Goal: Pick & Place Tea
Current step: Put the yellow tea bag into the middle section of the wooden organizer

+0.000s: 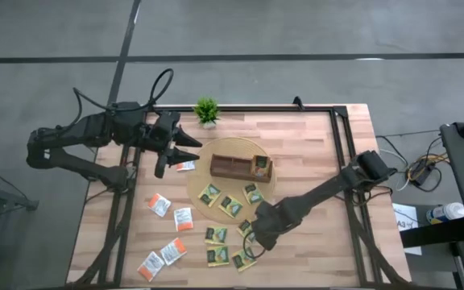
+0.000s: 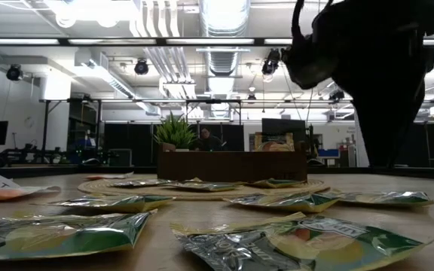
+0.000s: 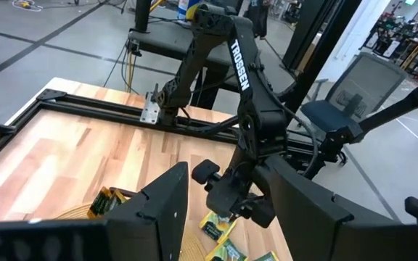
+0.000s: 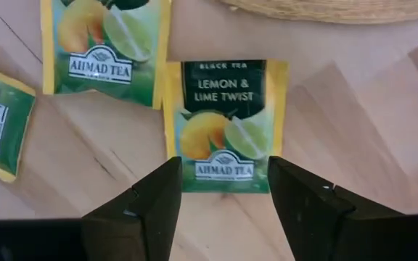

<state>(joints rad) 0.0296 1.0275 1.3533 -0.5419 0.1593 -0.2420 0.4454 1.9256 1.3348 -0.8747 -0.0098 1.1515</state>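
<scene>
Right wrist view alone shows the right hand (image 4: 223, 192) spread above a green-and-yellow sachet (image 4: 223, 123); wicker mat (image 4: 339, 9) beyond, nothing between.

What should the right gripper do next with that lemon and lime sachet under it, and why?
Probably lower straight down and close. The right gripper is open, its fingers either side of the green-and-yellow sachet's near edge; the sachet lies flat on the table, not yet gripped.

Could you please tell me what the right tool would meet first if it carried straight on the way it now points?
Most likely the green-and-yellow lemon and lime tea sachet lying flat on the wooden table: the open right tool points down at it, fingers either side of its near edge.
</scene>
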